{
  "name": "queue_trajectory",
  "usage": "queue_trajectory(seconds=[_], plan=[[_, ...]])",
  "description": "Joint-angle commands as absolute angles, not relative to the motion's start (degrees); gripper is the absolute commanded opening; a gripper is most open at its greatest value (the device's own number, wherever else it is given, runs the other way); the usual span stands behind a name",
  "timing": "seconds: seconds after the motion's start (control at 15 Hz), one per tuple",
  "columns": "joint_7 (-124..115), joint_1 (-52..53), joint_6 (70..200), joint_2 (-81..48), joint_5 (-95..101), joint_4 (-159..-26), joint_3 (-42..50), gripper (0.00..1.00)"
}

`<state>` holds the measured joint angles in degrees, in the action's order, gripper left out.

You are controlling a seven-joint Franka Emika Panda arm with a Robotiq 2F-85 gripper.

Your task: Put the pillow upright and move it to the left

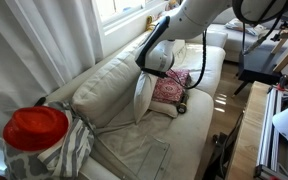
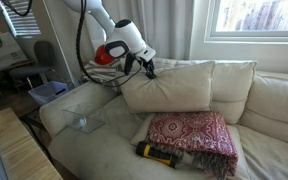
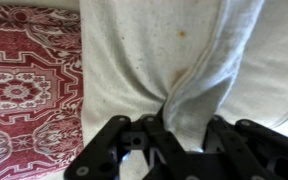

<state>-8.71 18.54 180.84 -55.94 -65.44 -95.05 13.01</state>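
The cream-white pillow (image 2: 169, 88) stands upright against the sofa back, seen edge-on in an exterior view (image 1: 142, 95). My gripper (image 2: 147, 68) is at its upper corner and shut on a pinch of its fabric. In the wrist view the pillow fabric (image 3: 154, 50) bunches into a fold between the black fingers of the gripper (image 3: 181, 128).
A red-pink patterned blanket (image 2: 191, 135) lies flat on the seat in front of the pillow, also in view on the left (image 3: 24, 90). A yellow-black object (image 2: 156, 153) lies on the seat front. A clear plastic container (image 2: 82, 122) sits on the sofa's near end. A red object (image 1: 36, 128) stands close to the camera.
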Motion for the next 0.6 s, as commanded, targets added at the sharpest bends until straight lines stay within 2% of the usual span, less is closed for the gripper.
queue_trajectory(seconds=[0.0,0.13,0.33,0.4,0.53], plan=[[-13.4,18.1,174.8,-62.7,-63.2,-83.4,14.4,0.47],[-14.1,17.0,172.6,-65.4,-63.4,-78.8,13.5,0.45],[-14.9,16.1,171.3,-68.7,-64.2,-73.1,12.5,0.67],[-17.5,12.7,172.9,-68.4,-59.2,-72.3,8.0,0.74],[-19.1,11.5,172.5,-69.6,-56.9,-70.1,6.5,0.89]])
